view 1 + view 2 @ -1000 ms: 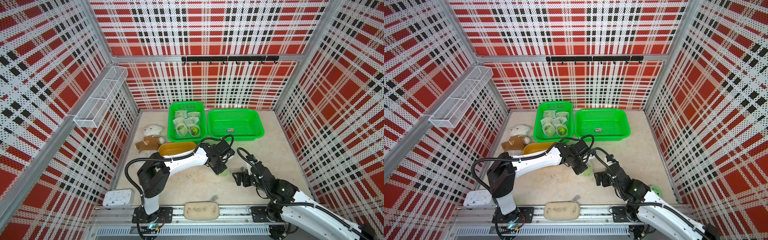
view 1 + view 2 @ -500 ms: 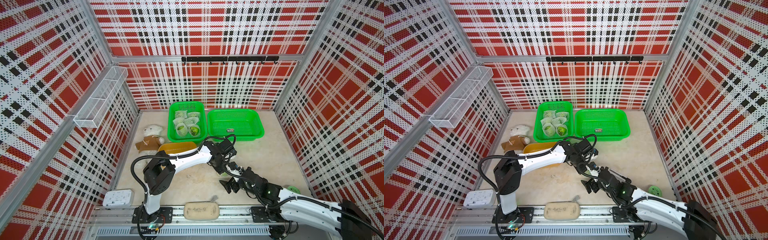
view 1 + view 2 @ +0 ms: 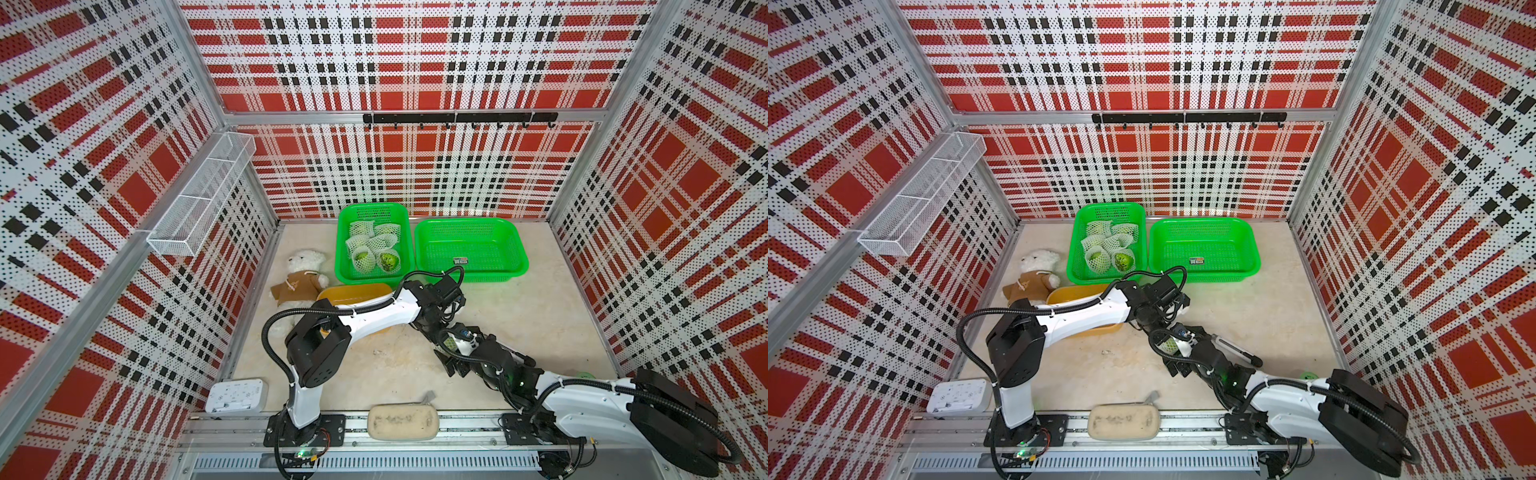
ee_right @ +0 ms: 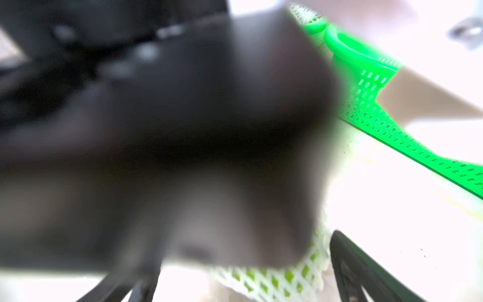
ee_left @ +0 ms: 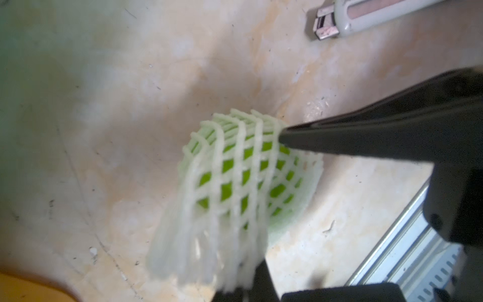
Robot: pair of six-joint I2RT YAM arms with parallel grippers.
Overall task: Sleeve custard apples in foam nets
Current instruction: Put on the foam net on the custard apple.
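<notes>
A custard apple sits inside a white foam net [image 5: 240,177], lying on the table; both top views show it small between the two grippers [image 3: 450,341] [image 3: 1170,343]. My left gripper [image 5: 243,290] is shut on the net's near end and reaches it from the back left [image 3: 441,330]. My right gripper [image 4: 243,290] is open and straddles the netted fruit [image 4: 274,282] from the front right [image 3: 457,349]. One of its fingers [image 5: 339,141] touches the net's far rim. Several more sleeved custard apples [image 3: 374,249] lie in the left green basket [image 3: 345,232].
An empty green basket [image 3: 511,237] stands at the back right. A plush bear [image 3: 301,274] and a yellow dish [image 3: 353,291] lie to the left, under the left arm. A white box [image 3: 237,395] and beige pouch [image 3: 403,420] sit at the front. A utility knife [image 3: 1233,349] lies beside the right arm.
The right arm has swung in from the right and stretched low, bringing its open gripper around the netted fruit. The left gripper has barely moved, still holding the net.
</notes>
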